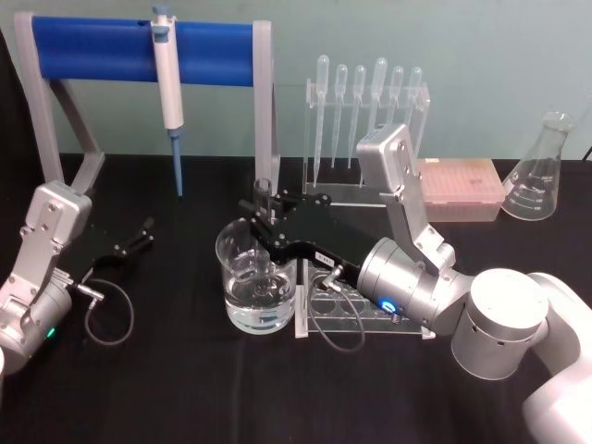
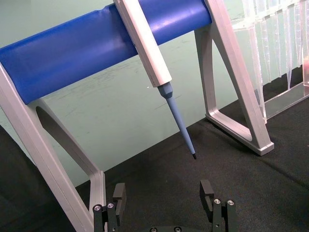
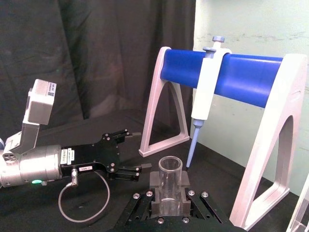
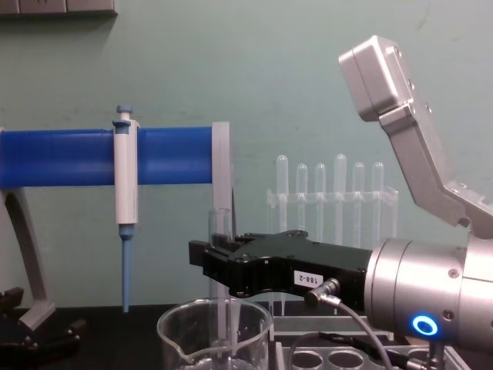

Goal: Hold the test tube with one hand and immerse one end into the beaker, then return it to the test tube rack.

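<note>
Glass being slick and likely brittle, your right hand [image 1: 264,216] is pinching the test tube [image 3: 170,180] near its top, end sitting in the beaker [image 1: 233,263].

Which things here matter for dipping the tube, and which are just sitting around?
In use: test tube, beaker, rack, right gripper.
Lying about: pipettor, blue stand, pipettes, flask, tip box, left gripper parked at left.
</note>
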{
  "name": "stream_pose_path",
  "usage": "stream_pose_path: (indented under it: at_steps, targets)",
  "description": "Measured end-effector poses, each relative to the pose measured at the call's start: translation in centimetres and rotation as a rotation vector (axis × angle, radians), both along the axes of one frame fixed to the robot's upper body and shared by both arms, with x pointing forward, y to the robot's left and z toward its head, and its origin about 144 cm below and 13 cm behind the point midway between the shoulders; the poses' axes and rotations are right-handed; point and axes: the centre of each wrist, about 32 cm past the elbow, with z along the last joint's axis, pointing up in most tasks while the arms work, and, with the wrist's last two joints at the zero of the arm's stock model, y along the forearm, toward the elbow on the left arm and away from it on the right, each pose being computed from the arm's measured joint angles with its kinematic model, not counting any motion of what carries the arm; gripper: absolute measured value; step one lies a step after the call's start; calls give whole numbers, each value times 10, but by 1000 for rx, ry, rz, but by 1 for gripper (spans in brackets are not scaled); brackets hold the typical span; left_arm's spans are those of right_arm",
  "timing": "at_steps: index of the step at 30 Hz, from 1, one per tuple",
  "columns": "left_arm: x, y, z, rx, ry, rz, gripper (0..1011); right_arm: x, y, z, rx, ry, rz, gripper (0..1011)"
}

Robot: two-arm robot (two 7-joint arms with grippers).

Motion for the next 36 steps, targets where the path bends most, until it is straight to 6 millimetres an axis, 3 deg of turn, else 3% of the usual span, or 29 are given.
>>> stream_pose_path:
  at_steps: [36]
  targets:
    - [0, 0, 0, 0, 0, 0, 1000, 0, 0, 0, 0, 0, 0, 224]
